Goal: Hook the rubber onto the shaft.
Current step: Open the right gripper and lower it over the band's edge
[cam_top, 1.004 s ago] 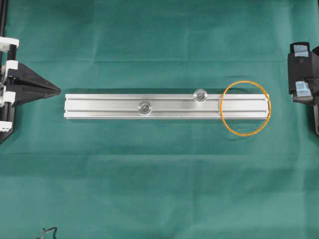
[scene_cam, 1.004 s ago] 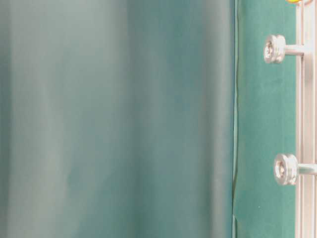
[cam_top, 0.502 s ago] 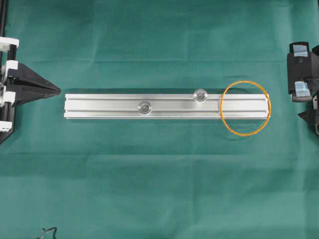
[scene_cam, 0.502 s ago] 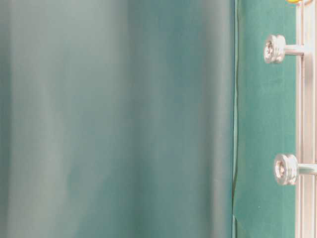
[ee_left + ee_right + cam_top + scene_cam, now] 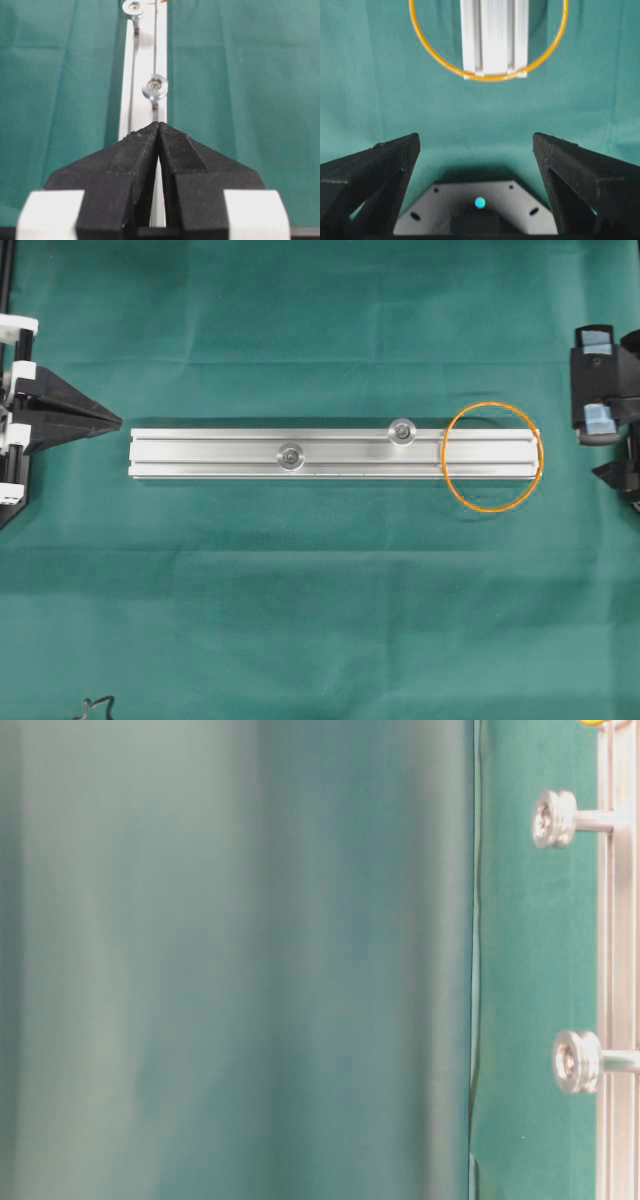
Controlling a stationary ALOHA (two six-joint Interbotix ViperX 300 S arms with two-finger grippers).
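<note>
So the rubber is lying loose over the right end of the silver rail, right of center in the overhead view, not on either shaft yet. The right gripper sits at the right edge just past the rail end, jaws spread wide with nothing in them. The left gripper is pinched fully together at the left edge, holding nothing, pointing down the rail.
</note>
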